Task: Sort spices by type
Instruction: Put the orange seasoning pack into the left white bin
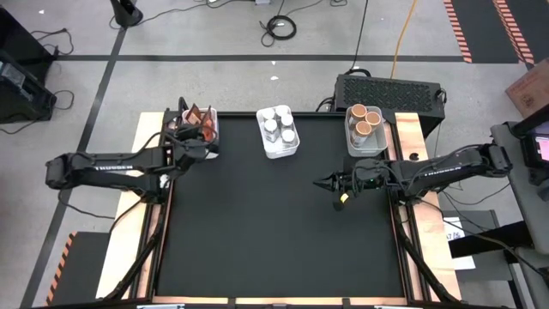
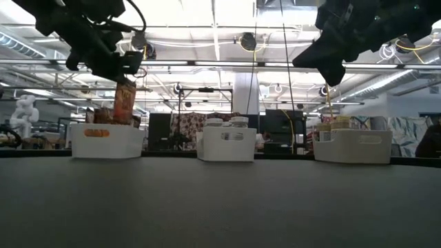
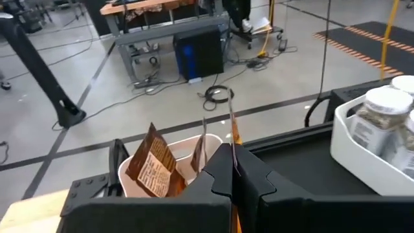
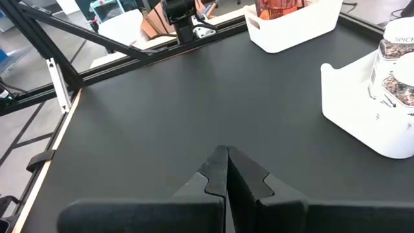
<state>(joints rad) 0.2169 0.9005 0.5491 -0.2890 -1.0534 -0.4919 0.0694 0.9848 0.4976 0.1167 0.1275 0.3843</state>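
Note:
My left gripper [image 1: 206,146] is over the near edge of the left white bin [image 1: 214,120], shut on a red-orange sachet [image 2: 125,102]. That sachet shows edge-on in the left wrist view. More sachets [image 3: 152,169] stand in the same bin. The middle bin [image 1: 279,153] holds clear jars with white lids [image 1: 278,127]. The right bin [image 1: 350,142] holds tan-topped tubs [image 1: 364,118]. My right gripper [image 1: 319,183] is shut with nothing in it, above the black mat near the right bin. My left gripper pinches the thin sachet between its two shut fingers [image 3: 217,169]; the sachet's edge [image 3: 233,133] sticks out past the fingertips. In the low view the sachet hangs upright below the gripper, its lower end at the left bin's rim [image 2: 107,128]. The sachet is held by its top end.
The three white bins stand in a row along the mat's far edge. The wide black mat [image 1: 274,232] lies nearer. A black box [image 1: 390,88] sits behind the right bin. Wooden table borders run along both sides.

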